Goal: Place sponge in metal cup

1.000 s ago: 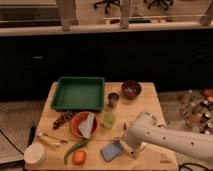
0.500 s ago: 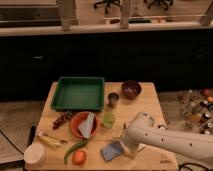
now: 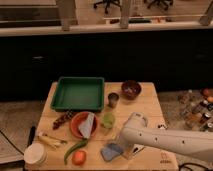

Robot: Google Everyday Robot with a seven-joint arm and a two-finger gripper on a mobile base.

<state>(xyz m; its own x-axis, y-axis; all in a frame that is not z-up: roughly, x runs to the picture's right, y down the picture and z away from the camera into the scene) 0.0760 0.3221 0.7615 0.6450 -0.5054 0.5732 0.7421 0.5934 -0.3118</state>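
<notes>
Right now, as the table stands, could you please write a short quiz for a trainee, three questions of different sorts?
1. True or false: the flat blue-grey sponge lies inside the small grey metal cup.
2. Which stands nearest the metal cup: A the dark brown-red bowl, B the white round lid, C the orange fruit?
3. Fill in: the gripper is low near the front edge of the wooden table, right beside the ____.
Key: 1 false; 2 A; 3 sponge.
</notes>
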